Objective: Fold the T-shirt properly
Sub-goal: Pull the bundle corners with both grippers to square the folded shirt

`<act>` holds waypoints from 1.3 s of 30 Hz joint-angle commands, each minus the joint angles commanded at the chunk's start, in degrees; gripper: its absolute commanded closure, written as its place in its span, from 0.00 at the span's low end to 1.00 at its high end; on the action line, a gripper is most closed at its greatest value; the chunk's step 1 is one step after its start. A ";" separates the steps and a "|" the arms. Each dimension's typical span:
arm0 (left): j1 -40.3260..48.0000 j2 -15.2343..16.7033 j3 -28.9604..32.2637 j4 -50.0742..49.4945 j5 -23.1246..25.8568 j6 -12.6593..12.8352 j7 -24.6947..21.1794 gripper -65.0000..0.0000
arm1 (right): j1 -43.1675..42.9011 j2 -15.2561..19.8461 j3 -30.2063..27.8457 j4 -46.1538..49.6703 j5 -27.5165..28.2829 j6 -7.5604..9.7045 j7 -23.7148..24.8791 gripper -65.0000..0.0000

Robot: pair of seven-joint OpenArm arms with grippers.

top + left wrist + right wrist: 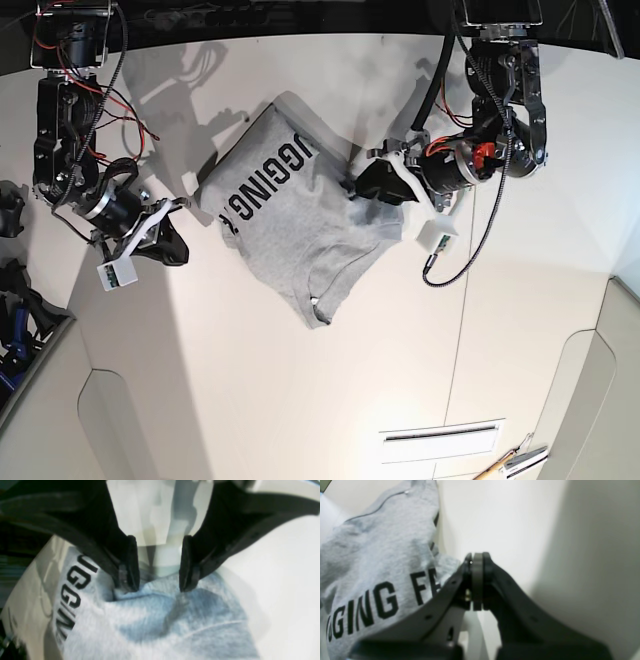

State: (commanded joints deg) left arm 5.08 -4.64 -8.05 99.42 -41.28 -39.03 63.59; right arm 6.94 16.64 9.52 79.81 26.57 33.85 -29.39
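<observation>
Your heather-grey T-shirt lies rumpled on the white tabletop, and you can read "GGING" in its bold black lettering, with an F after it in the right wrist view. Your left gripper is open, its fingers spread over the T-shirt's fabric; your right gripper is closed, beside the T-shirt and apart from it

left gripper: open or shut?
Open. In the left wrist view the left gripper's fingers stand apart, with the T-shirt and pale surface visible between them.
</observation>
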 joint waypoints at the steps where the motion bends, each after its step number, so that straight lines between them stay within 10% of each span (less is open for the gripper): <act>1: 0.02 0.00 -0.46 -0.02 0.24 -0.02 -0.92 0.55 | 0.00 0.00 0.00 0.00 0.00 0.00 0.00 1.00; 10: 0.00 0.04 -0.48 -0.07 6.34 0.02 -8.79 0.87 | -1.84 -0.66 -0.66 -0.26 1.73 0.02 -1.75 1.00; 39: -16.37 -0.24 -0.48 -18.49 8.63 0.24 -10.80 0.87 | -11.39 -13.29 -0.74 2.73 12.61 0.70 -9.46 1.00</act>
State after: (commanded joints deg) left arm -11.29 -4.89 -8.54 80.93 -32.64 -38.79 52.80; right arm -4.45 3.36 8.78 82.54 39.18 34.54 -38.85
